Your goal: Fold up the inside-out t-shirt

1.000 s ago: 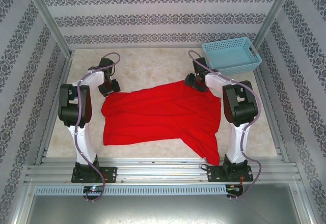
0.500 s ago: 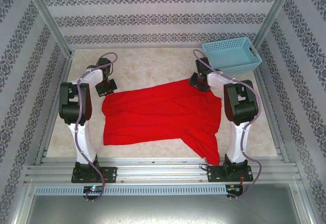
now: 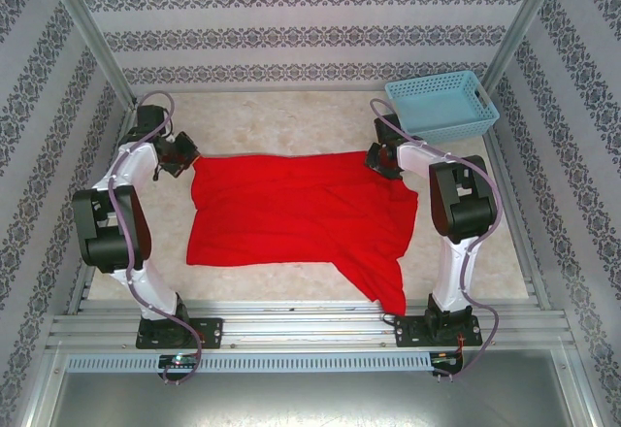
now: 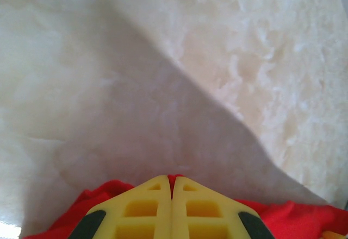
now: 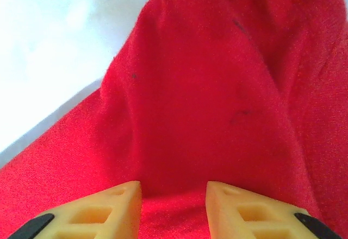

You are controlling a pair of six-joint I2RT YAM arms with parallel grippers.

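The inside-out t-shirt lies spread on the pale table, bright red and wrinkled, with one flap trailing toward the near right. My left gripper is at the shirt's far left corner. In the left wrist view the left gripper is shut, with a sliver of the red t-shirt pinched at its yellow tips. My right gripper sits at the shirt's far right corner. In the right wrist view the right gripper has its fingers apart, pressed down on the t-shirt, with cloth lying between them.
A light blue plastic basket stands at the far right corner of the table. Patterned walls and metal posts enclose the table on three sides. Bare table lies beyond the shirt's far edge.
My left arm has swung outward to the left, dragging the shirt's far left corner with it, so the far edge now runs straighter. The right gripper stayed at the far right corner.
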